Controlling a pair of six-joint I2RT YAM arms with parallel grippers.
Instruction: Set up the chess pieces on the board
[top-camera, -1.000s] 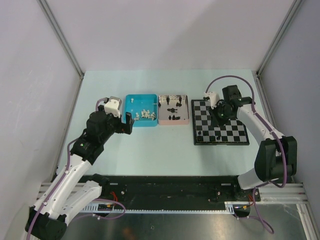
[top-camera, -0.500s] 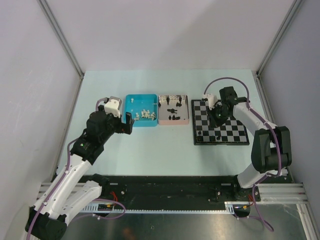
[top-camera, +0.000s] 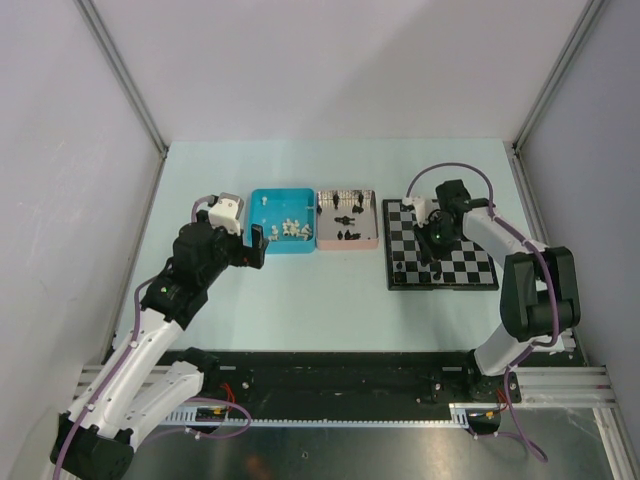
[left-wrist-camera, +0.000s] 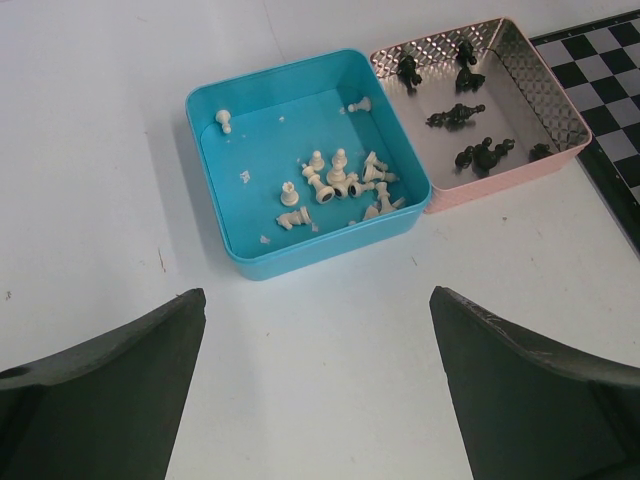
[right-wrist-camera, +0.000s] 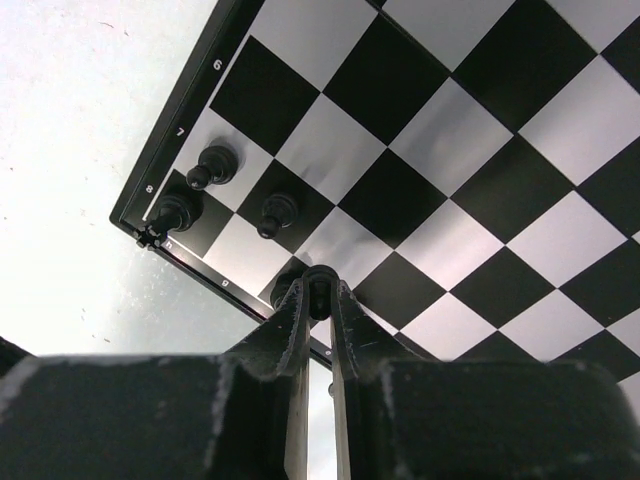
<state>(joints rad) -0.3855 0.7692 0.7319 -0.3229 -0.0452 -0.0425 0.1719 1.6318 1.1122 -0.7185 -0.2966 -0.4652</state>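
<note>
Right hand (right-wrist-camera: 318, 288) now nearer board (right-wrist-camera: 480, 180) corner, pinching black piece (right-wrist-camera: 319, 274) (ready to set down?). Left hand (left-wrist-camera: 315, 300): fingers apart.

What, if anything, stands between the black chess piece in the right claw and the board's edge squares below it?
Nothing visible does. The right claw is shut on a small black plastic chess piece over the edge row of the black-and-grey chequered board; four other black pieces stand on nearby squares, not beneath it.

Four black chess pieces (right-wrist-camera: 213, 166) upright at board (right-wrist-camera: 450, 130) corner
</note>
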